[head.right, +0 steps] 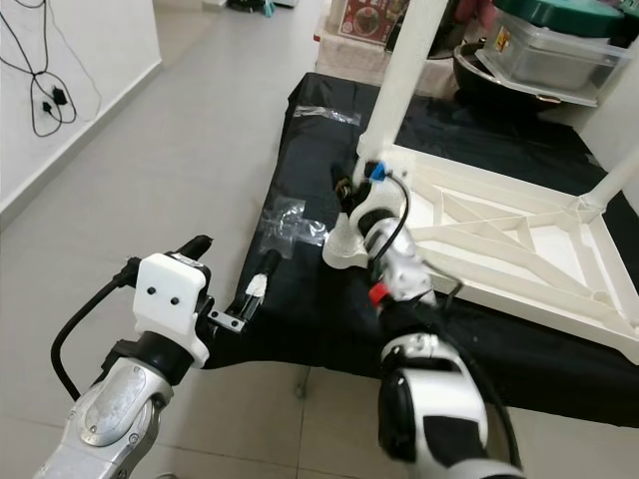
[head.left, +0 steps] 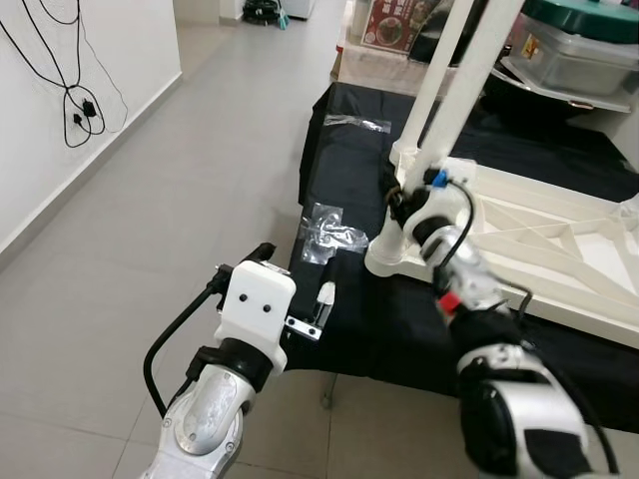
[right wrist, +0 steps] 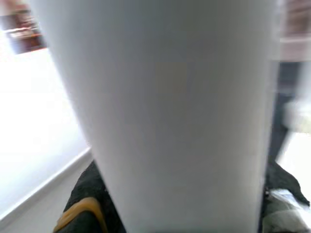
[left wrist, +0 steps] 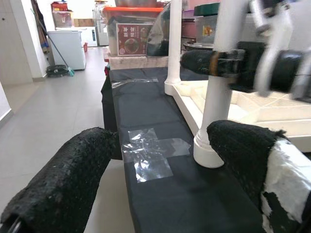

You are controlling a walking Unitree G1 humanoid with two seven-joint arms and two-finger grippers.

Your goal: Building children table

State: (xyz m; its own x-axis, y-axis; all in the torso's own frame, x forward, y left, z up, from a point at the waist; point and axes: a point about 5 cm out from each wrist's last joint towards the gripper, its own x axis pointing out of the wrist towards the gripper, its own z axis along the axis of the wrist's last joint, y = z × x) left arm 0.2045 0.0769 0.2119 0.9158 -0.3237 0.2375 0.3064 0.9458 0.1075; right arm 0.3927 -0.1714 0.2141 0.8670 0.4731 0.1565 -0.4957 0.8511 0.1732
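- Grey tiled floor; white wall at far left with a black cable hanging on it.
- Worktop: low, covered in black cloth, running from near centre to the far right.
- Children's table: white plastic, lying upside down on the worktop, ribbed underside facing up.
- Table leg: white, round, standing upright at the upturned table's near-left corner, with a flared base collar at the bottom.
- Second leg: upright at the far-left corner, seen from the left wrist.
- Right end effector: reaching in from the near right, partway up the near-left leg, well above the collar; the leg sits between its black fingers; grip open around the leg, as best the views show.
- Left end effector: hovering over the worktop's near-left edge, fingers spread apart and holding nothing; the near-left leg stands just to its far right.
- Clear tape strips: flat on the black cloth, left of the leg base; another farther along.
- Storage boxes and a printed carton: far side, beyond the worktop.
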